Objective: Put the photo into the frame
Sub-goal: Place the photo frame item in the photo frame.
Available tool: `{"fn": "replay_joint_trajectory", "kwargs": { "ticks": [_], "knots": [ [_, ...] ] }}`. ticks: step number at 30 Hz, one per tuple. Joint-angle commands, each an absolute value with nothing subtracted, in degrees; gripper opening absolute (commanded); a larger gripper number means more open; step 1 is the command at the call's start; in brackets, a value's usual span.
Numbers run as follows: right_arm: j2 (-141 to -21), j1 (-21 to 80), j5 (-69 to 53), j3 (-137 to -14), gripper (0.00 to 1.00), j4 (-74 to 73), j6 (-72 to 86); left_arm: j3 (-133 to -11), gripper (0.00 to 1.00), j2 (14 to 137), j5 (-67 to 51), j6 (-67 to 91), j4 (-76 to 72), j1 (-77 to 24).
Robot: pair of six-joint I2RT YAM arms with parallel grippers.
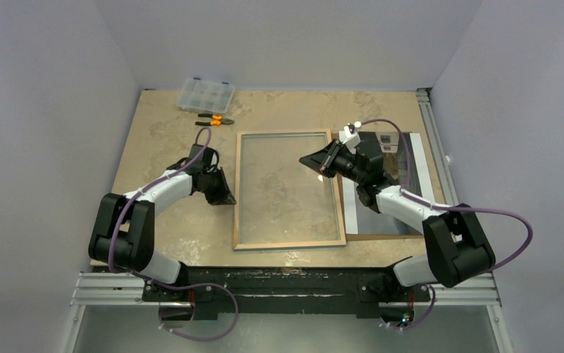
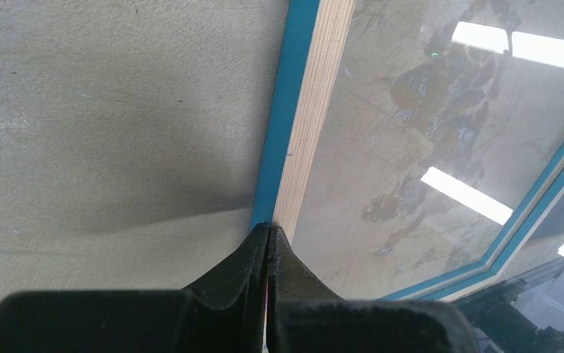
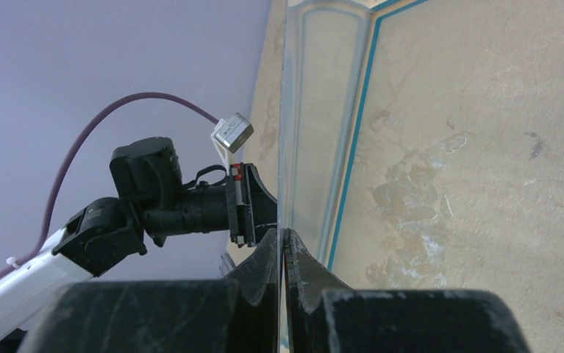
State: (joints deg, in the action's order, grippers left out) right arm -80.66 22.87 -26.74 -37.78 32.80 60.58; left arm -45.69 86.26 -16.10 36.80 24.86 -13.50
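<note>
Step in hand: the right arm is likely handling the frame's clear sheet by its edge, while the left arm stays at the frame's left rail, before the print goes in. This is a judgement from how things are lying.

Frame: the large thin rectangular frame (image 1: 290, 243), light wood on the back and blue on the front, is lying back-up in the centre of the top view. The beige stone-pattern table (image 1: 161, 132) is showing through its clear glazing (image 1: 286, 187).

Photo: the large grey glossy print with a white border (image 1: 418, 169) is lying at the right of the top view. It is resting on a brown cardboard board (image 1: 374, 237), partly hidden under the right arm, and it is not in the frame.

Doing it well: the clear sheet is asking for a gentle hold by its edge. The frame should be lying flat and square, with its opening left uncovered for the print.

Left gripper: the left gripper (image 2: 268, 232) is showing fingers pressed together and holding nothing. Its tip is sitting right at the frame's left rail (image 2: 315, 110), at centre-left of the top view (image 1: 227, 198).

Right gripper: the right gripper (image 3: 284, 235) is showing fingers together. It is reaching in over the frame's upper right part (image 1: 304, 159). A thin see-through edge is running up from the seam between the fingers, and it is likely pinched there.
</note>
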Motion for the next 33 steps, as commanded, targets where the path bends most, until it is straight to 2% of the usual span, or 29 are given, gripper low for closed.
{"fn": "replay_joint_trajectory", "kwargs": {
  "ticks": [1, 16, 33],
  "knots": [
    [-81.0, 23.3, -27.2, -36.3, 0.0, 35.1, 59.9, -44.1, 0.0, 89.8, -13.7, 35.5, 25.0, -14.0],
    [-79.0, 21.9, -24.5, -34.0, 0.0, 26.8, 54.7, -44.2, 0.0, 89.9, -13.9, 35.4, 25.0, -14.1],
    [-82.0, 21.5, -24.7, -33.0, 0.0, 28.3, 51.8, -44.3, 0.0, 90.3, -14.1, 35.3, 25.0, -14.0]
  ]
}}
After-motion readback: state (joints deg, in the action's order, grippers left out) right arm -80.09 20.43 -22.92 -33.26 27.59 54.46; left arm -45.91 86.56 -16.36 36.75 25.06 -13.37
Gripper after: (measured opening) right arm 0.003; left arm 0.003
